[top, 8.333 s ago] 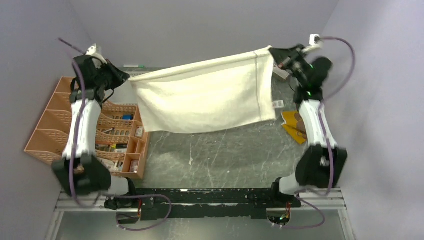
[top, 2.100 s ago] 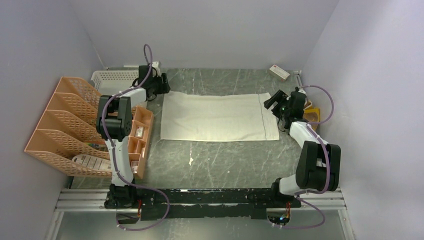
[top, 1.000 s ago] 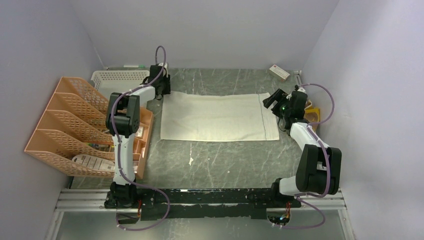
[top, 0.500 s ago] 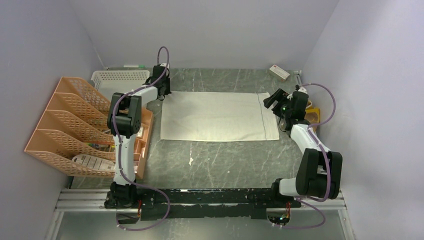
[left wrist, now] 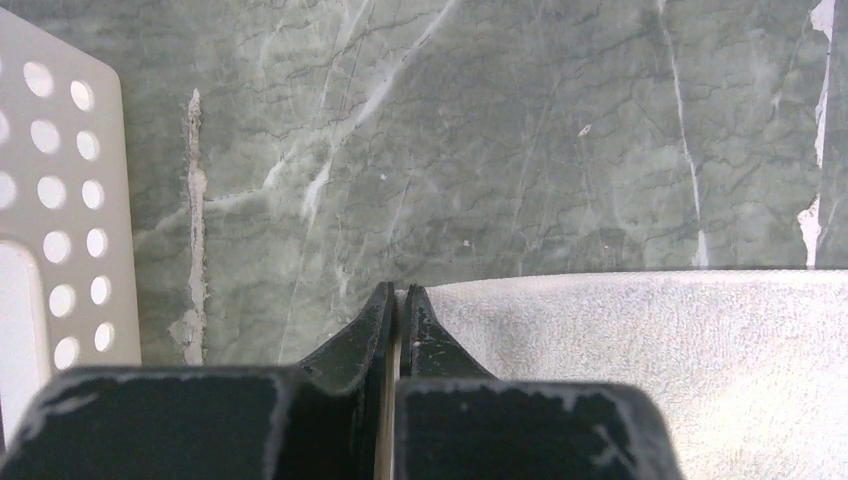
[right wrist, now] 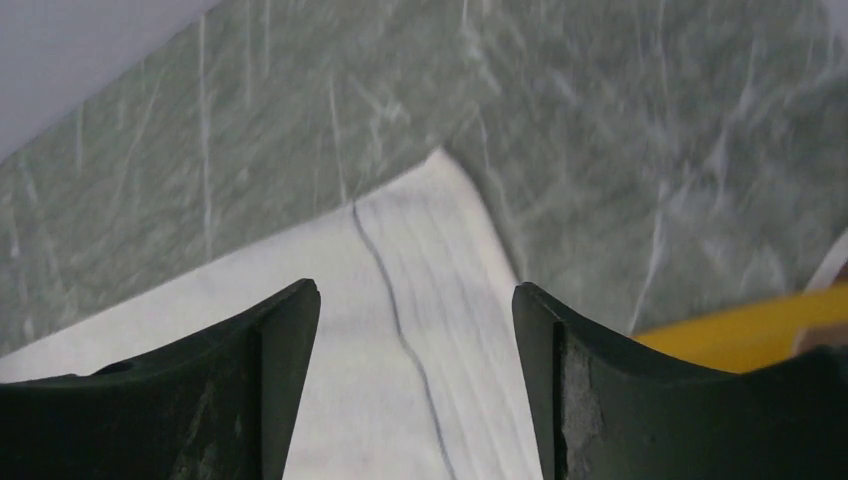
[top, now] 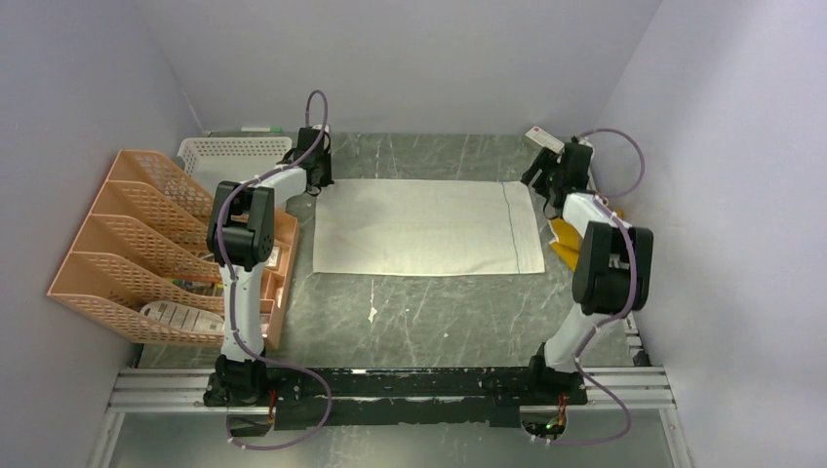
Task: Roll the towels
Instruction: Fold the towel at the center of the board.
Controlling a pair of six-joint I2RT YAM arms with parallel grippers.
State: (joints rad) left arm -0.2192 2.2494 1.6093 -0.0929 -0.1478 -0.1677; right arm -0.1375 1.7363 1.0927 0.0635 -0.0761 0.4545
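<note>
The off-white towel (top: 424, 226) lies flat and spread across the table's middle, its stitched band (top: 515, 224) near the right end. My left gripper (top: 315, 183) sits at the towel's far left corner. In the left wrist view the left gripper (left wrist: 398, 296) is shut, with the corner of the off-white towel (left wrist: 650, 360) pinched between its tips. My right gripper (top: 538, 179) hovers at the far right corner. In the right wrist view the right gripper (right wrist: 415, 298) stands open over the band of the off-white towel (right wrist: 400, 400), touching nothing. The mustard-yellow towel (top: 566, 239) (right wrist: 740, 318) lies partly hidden under the right arm.
An orange file rack (top: 127, 244) and an orange tray of small items (top: 268, 263) stand at the left. A white perforated basket (top: 229, 151) (left wrist: 50, 200) is at the back left. A small white-and-red box (top: 539, 137) lies at the back right.
My left gripper has shut on the towel's far left corner. My right arm has swung from the towel's right edge back to its far right corner, jaws narrowing slightly.
</note>
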